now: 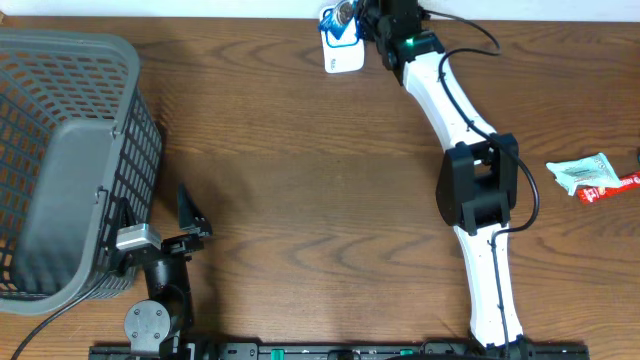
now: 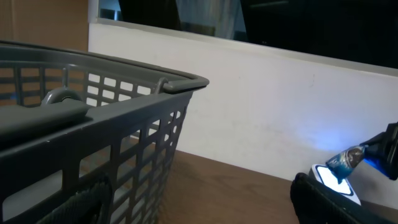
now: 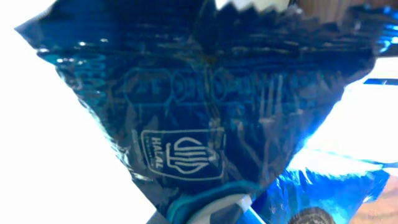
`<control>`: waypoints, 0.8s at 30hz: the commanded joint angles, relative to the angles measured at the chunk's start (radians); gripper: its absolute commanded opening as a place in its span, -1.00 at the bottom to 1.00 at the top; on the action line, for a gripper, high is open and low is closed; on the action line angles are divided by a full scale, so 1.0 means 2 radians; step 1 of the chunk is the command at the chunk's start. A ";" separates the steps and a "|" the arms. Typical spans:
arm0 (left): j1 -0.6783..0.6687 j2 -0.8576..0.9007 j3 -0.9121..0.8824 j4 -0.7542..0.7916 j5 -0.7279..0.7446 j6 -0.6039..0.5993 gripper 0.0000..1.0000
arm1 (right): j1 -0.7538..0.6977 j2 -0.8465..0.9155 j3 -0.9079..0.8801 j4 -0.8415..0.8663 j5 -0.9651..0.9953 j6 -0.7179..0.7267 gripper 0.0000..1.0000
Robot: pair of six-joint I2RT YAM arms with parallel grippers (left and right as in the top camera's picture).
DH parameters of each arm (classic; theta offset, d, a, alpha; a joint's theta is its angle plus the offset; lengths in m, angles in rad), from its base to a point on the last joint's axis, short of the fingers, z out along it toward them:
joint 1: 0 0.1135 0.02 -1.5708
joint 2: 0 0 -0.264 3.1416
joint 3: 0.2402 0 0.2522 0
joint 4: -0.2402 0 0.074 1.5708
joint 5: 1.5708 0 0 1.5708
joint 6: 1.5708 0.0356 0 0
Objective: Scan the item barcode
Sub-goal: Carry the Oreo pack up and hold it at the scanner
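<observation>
Right hand (image 1: 350,20) clamped on blue packet (image 1: 338,24), holding it just above white scanner (image 1: 345,58) at far edge of tabletop (image 1: 300,170). Left hand (image 1: 150,215) spread wide, gripping nothing, beside grey basket (image 1: 70,70). Another wrapper (image 1: 588,175) lies far right.

Gripping glossy, crinkled blue film, probably plastic, on the packet (image 3: 205,106) in the right claw (image 1: 352,22). Hovering by a smooth white plastic scanner (image 1: 343,57) just beside that claw. Sitting next to a matt grey moulded-plastic basket (image 1: 60,120) at the left claw (image 1: 150,218). Reaching over a grained wood table (image 1: 300,150), satin-finished, under both claws.
</observation>
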 commanded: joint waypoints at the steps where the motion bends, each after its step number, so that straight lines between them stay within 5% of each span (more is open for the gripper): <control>1: 0.002 -0.004 0.000 0.000 0.003 -0.004 0.84 | 0.002 -0.001 0.014 -0.019 0.035 0.005 -0.97; 17: 0.002 -0.004 0.000 0.000 0.003 -0.004 0.84 | 0.006 0.001 0.014 -0.069 0.039 0.005 -0.97; 24: 0.002 -0.004 0.000 0.000 0.003 -0.004 0.84 | -0.004 -0.016 0.015 -0.123 -0.039 -0.029 -0.97</control>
